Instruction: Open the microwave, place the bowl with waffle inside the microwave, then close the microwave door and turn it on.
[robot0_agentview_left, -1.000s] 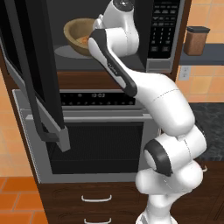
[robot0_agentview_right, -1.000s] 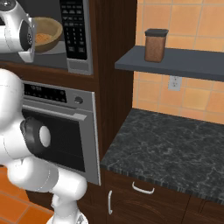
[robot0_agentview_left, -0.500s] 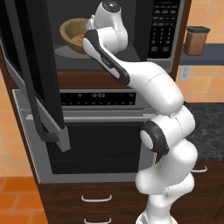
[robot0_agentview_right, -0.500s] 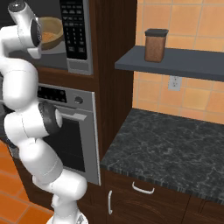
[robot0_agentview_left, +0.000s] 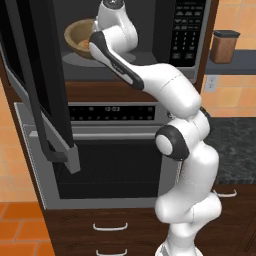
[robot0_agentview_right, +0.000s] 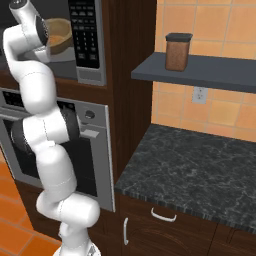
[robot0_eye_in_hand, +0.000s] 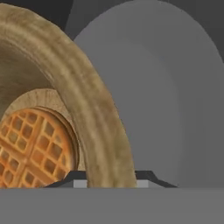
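Built-in microwave (robot0_agentview_left: 186, 30) set high in dark wood cabinetry, cavity exposed, black keypad panel (robot0_agentview_right: 84, 32) at its right side. Microwave door (robot0_agentview_left: 37, 85) swung fully out to the left, dark glass panel edge-on in the left base view, silver-grey trim at its lower end. Directly below the microwave, silver wall oven (robot0_agentview_left: 115, 150) with a dark window and horizontal bar handle (robot0_agentview_right: 85, 134), door closed. Further down, dark wood drawers (robot0_agentview_left: 110, 227) with curved silver pulls. To the right of the cabinetry, dark speckled stone counter (robot0_agentview_right: 200, 175) against an orange tiled wall, with a grey shelf (robot0_agentview_right: 200, 70) above it carrying a brown canister (robot0_agentview_right: 177, 51) with a black lid. White arm reaching up and into the microwave cavity. Grey round turntable (robot0_eye_in_hand: 175, 100) on the cavity floor. Tan wooden bowl (robot0_agentview_left: 75, 35) inside the cavity, over the turntable, tilted in the left base view so its opening faces outward; impossible to tell whether its base rests on the turntable. Gripper (robot0_eye_in_hand: 110, 178) clamped on the bowl's rim, one dark fingertip on the inner side of the wall and one on the outer side, seen in the hand view. Round orange-brown waffle (robot0_eye_in_hand: 33, 151) with a grid pattern lying on the bowl's floor.
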